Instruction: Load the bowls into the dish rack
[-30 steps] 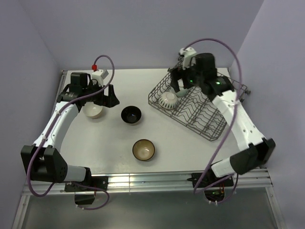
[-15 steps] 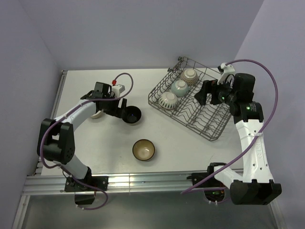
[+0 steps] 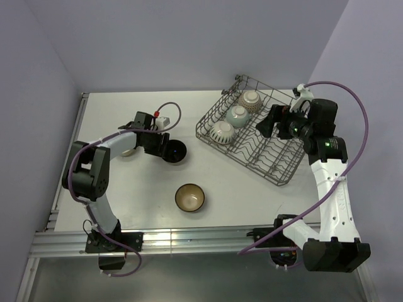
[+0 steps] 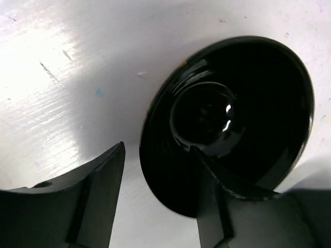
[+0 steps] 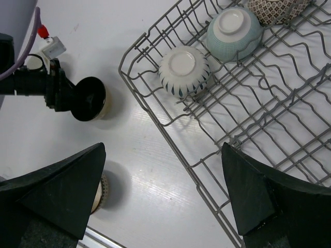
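Left pincer (image 3: 161, 148) advanced (slightly), three bowls (image 3: 221, 131) (image 3: 238, 115) (image 3: 250, 98) racked

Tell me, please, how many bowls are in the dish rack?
3, in a row: cream bowl nearest, teal bowl middle, lattice bowl farthest back; none looks hidden.

Lattice bowl (image 5: 279, 9) cropped at top edge, brown bowl (image 5: 102, 192) mostly hidden

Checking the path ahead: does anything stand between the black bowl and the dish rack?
Nothing visible: bare table lies between the black bowl and dish rack; the brown bowl sits off that line.
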